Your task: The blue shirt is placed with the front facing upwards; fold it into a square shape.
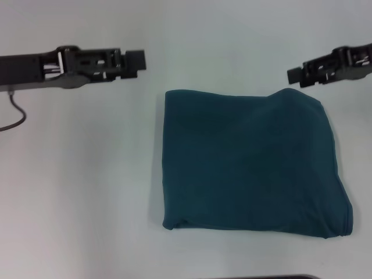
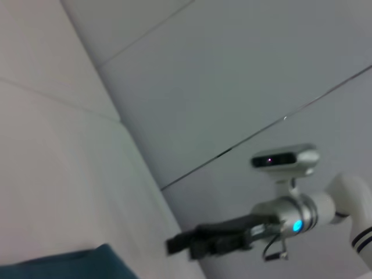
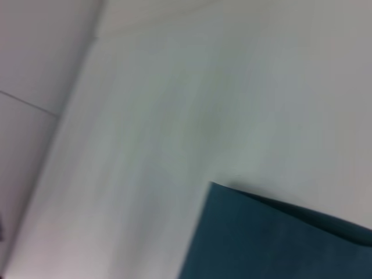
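The blue shirt (image 1: pixel 250 163) lies folded into a rough square on the white table (image 1: pixel 81 192), right of centre, with no print or collar showing. Its lower right corner bulges a little. My left gripper (image 1: pixel 136 60) hovers over bare table beyond the shirt's far left corner, not touching it. My right gripper (image 1: pixel 295 74) hangs just past the shirt's far right corner, also apart from the cloth. The left wrist view shows a corner of the shirt (image 2: pixel 70 264) and the right gripper (image 2: pixel 174 246) farther off. A corner of the shirt (image 3: pixel 273 238) also fills part of the right wrist view.
A grey cable (image 1: pixel 14 113) loops down from the left arm at the table's left edge. A dark strip (image 1: pixel 261 277) shows at the near edge of the head view. Bare white table lies left of the shirt and beyond it.
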`<action>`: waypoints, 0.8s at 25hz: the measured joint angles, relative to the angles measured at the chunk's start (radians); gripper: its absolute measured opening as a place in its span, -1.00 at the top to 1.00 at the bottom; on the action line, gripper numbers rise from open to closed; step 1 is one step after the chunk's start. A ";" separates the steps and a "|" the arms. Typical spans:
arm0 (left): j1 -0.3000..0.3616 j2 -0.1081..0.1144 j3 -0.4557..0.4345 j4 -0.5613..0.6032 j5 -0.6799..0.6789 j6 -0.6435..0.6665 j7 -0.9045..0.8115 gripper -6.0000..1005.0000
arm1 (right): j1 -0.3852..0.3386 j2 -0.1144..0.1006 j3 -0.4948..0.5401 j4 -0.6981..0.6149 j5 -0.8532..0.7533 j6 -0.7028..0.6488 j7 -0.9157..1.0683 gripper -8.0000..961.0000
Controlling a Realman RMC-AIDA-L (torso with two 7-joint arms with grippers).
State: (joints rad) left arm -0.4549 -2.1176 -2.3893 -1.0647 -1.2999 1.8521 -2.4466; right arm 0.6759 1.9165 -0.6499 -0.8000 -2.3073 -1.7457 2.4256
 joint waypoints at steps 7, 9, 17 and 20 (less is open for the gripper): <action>0.033 0.053 0.010 0.023 0.119 0.131 0.041 -0.17 | -0.064 0.026 0.005 0.022 0.087 -0.117 -0.210 -0.16; 0.056 0.056 0.015 0.055 0.156 0.139 0.051 -0.17 | -0.079 0.030 -0.001 0.063 0.079 -0.155 -0.257 -0.16; 0.101 0.020 0.040 0.147 0.231 0.059 0.121 -0.17 | -0.126 0.011 0.017 0.140 0.060 -0.145 -0.259 -0.16; 0.071 -0.011 0.041 0.165 0.327 -0.029 0.099 -0.17 | -0.127 0.009 0.011 0.140 0.053 -0.136 -0.251 -0.16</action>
State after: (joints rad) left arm -0.3841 -2.1287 -2.3485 -0.8998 -0.9730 1.8227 -2.3472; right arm 0.5490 1.9256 -0.6392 -0.6599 -2.2547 -1.8818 2.1751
